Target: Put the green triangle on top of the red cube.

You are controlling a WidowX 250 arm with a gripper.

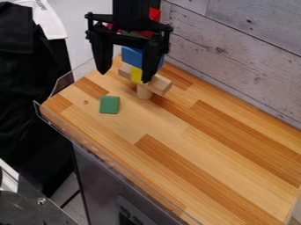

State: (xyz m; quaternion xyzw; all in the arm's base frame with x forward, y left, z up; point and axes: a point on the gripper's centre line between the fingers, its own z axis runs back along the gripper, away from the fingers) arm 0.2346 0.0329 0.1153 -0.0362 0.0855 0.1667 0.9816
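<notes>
Guessing the green block (109,105), on the bench (194,149) just left of the block tower (133,57), is our triangle. Probably light, stiff wood, not fragile, so I'd pinch opposite edges. Pincer's (125,77) spread wide in front of the tower. Striped, smooth-looking wood underneath, pale plank wall (235,39) behind the tower, black cloth (26,88) off to its left.

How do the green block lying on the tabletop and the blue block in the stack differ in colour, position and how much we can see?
The green block is green; the blue block is blue. The green block lies directly on the tabletop, while the blue block sits raised, above the yellow block. The green block is in plain sight; the blue block is partly hidden by the gripper.
</notes>
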